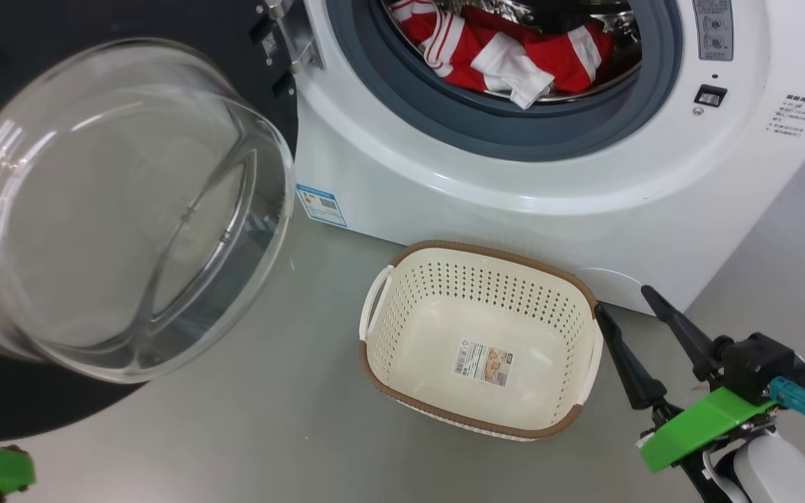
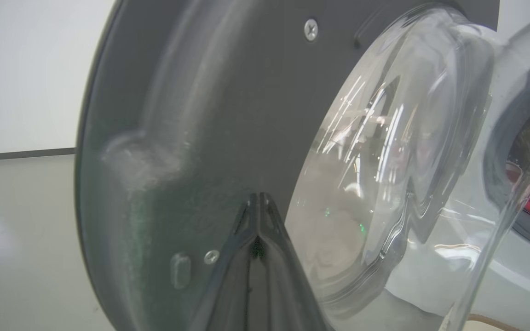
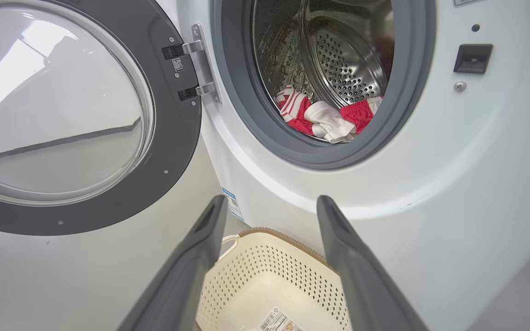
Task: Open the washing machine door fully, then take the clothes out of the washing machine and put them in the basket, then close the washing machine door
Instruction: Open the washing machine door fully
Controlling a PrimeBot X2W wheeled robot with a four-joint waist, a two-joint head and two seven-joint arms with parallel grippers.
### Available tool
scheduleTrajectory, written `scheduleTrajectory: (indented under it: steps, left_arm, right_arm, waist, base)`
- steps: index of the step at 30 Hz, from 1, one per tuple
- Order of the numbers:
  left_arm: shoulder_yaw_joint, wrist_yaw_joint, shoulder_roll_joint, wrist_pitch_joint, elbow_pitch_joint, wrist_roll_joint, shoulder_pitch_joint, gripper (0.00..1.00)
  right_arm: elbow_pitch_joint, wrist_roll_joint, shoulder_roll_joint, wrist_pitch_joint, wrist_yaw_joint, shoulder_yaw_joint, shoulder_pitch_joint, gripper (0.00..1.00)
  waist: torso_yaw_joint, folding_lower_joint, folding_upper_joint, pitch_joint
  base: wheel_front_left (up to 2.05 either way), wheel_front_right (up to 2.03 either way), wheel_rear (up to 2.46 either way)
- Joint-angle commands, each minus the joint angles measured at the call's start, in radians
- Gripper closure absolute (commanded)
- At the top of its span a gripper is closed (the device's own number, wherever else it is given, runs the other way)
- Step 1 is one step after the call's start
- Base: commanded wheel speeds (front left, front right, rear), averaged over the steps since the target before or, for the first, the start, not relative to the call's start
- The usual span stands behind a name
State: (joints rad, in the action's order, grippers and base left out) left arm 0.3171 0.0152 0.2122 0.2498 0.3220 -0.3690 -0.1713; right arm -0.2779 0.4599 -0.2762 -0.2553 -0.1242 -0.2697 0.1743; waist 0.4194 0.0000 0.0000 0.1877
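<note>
We are looking at the washing machine (image 1: 584,181), which is standing white and heavy on the grey floor (image 1: 270,419); we are judging that it is not going to shift under a push. The washing machine door (image 1: 123,209) is hanging open at our left with its glass bowl turned toward us. It is probably stiff and rather heavy, and the glass is smooth and slippery, so the dark rim is offering the better place to push. Our left tool (image 2: 258,202) is pointing at this dark inner face just beside the glass, its fingers pressed together on nothing; whether the tips are touching the door, we cannot tell. The basket (image 1: 486,283) is sitting empty on the floor before the machine, light and easy to knock. Our right tool (image 1: 620,299) is hovering just beside its right side, spread wide with nothing between the fingers. The clothes (image 1: 507,52) are lying at the front of the drum (image 3: 348,59), soft and loose, best pinched at a raised fold. A blue label (image 1: 321,205), printed lines (image 1: 794,115) and the basket's sticker (image 1: 484,362) are showing, all too small for reading.
</note>
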Motion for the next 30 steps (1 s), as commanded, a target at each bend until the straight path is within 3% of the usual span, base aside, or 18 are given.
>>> scheduleTrajectory:
  steps: [1,17,30]
  left_arm:
    - [0.062,-0.007,0.05,0.012,-0.006,0.014,-0.052,1.0]
    - [0.28,-0.094,0.081,0.012,0.203,0.13,-0.26,1.0]
    - [0.344,-0.138,0.107,0.012,0.293,0.202,-0.306,1.0]
  right_arm:
    - [0.023,-0.011,-0.011,-0.006,-0.007,-0.016,0.03,0.0]
    - [0.029,-0.018,-0.035,-0.006,-0.007,-0.034,0.09,0.0]
    - [0.021,-0.016,-0.03,-0.006,-0.007,-0.041,0.091,0.0]
  waist:
    - [-0.008,0.0,0.0,0.011]
    - [-0.047,0.0,0.0,0.093]
    - [-0.058,0.0,0.0,0.074]
  base:
    - [0.0,0.0,0.0]
    - [0.0,0.0,0.0]
    - [0.0,0.0,0.0]
